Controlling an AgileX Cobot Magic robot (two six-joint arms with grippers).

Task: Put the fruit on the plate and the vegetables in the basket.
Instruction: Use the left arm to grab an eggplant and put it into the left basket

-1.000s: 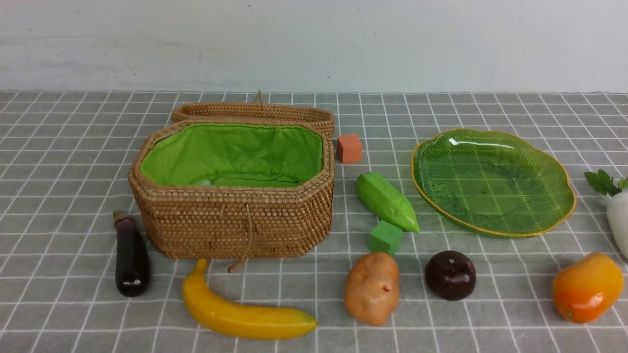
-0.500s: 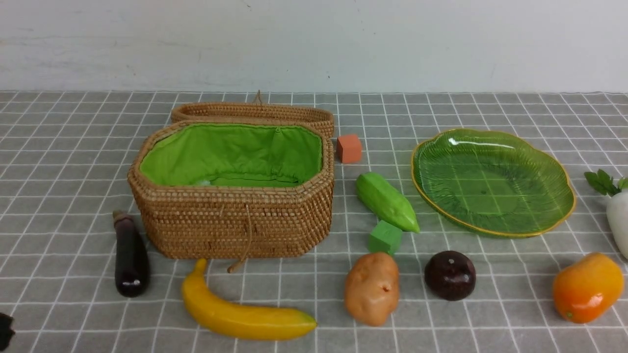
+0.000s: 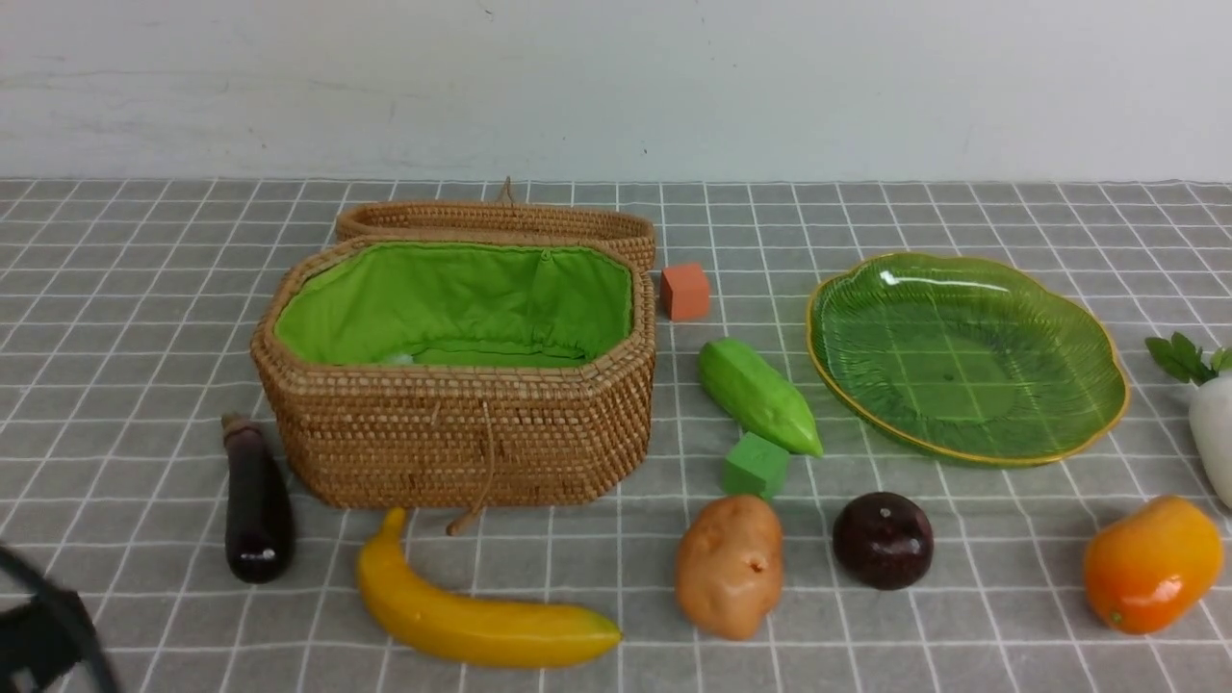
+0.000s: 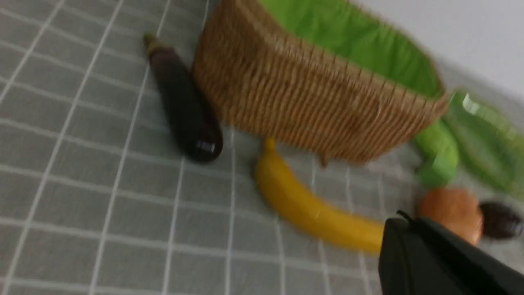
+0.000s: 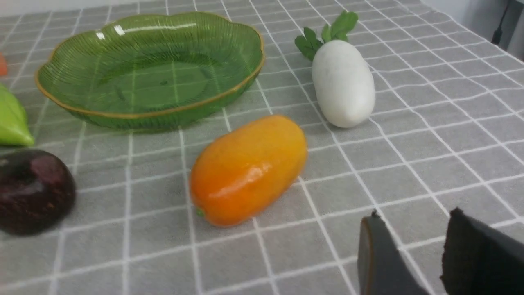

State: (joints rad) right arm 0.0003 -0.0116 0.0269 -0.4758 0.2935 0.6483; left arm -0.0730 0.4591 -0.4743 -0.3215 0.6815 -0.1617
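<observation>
Nine toy pieces counted, all lying on grey checked cloth [image 3: 144, 289], outside both containers; logged left of centre: basket [image 3: 452, 452], green lining exposed, lid [image 3: 496, 221] folded back on far side; logged at right: plate [image 3: 962, 366], flat on cloth, well apart from basket.

Fruit, recorded along near row: banana [image 3: 472, 616] near of basket, stem end just beside front wall; plum [image 3: 883, 540] near of plate, just right of potato [image 3: 729, 566]; mango [image 3: 1152, 565] at near right, well apart from plum.

Vegetables, recorded as follows: eggplant [image 3: 257, 510] just left of basket, stem end pointing far; potato at near centre, between banana and plum; gourd [image 3: 758, 397] between basket and plate, pointed tip toward near right; radish [image 5: 343, 84] at right edge, cut off in front view, seen whole in right wrist view, just right of plate and far of mango, leaves pointing far.

Also noted: green cube [image 3: 756, 466] close against near side of gourd, far of potato, contact not determinable; orange cube [image 3: 684, 292] just right of far corner of basket.

Left gripper [image 4: 405, 233]: seen as dark mass at near left corner in front view, near of eggplant and clear of every piece; blurred in left wrist view; fingers pressed together, gripping nothing.

Right gripper [image 5: 413, 217]: outside front view; in right wrist view, fingers [image 5: 378, 254] standing apart, bare cloth between, gripping nothing; placed near of mango and radish, touching neither.
</observation>
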